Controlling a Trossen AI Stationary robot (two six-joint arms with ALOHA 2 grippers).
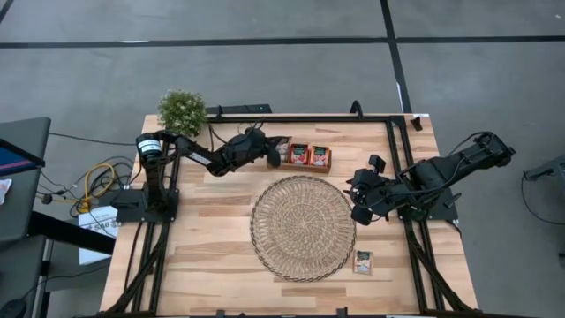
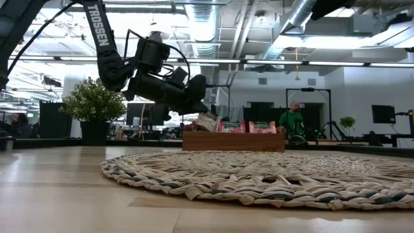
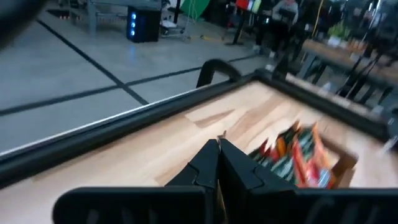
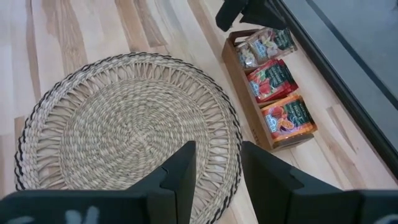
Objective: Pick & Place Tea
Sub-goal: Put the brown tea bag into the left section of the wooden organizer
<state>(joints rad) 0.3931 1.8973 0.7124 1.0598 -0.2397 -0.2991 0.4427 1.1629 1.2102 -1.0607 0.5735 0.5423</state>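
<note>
My left gripper (image 1: 275, 152), pinched closed, hovers over the wooden tray's (image 1: 306, 165) end near the counter's far edge, partly hiding glossy square tea sachets (image 4: 273, 79). My right gripper (image 1: 360, 215), parted and empty, hangs beside the round woven mat (image 1: 303, 227); one sachet (image 1: 363, 261) lies flat near the mat.

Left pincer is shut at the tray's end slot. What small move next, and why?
Probably lower the left pincer a little and open it. Its fingers look shut on a whitish sachet just above the wooden tray, and the woven mat lies bare. The right pincer waits open over the mat's edge.
</note>
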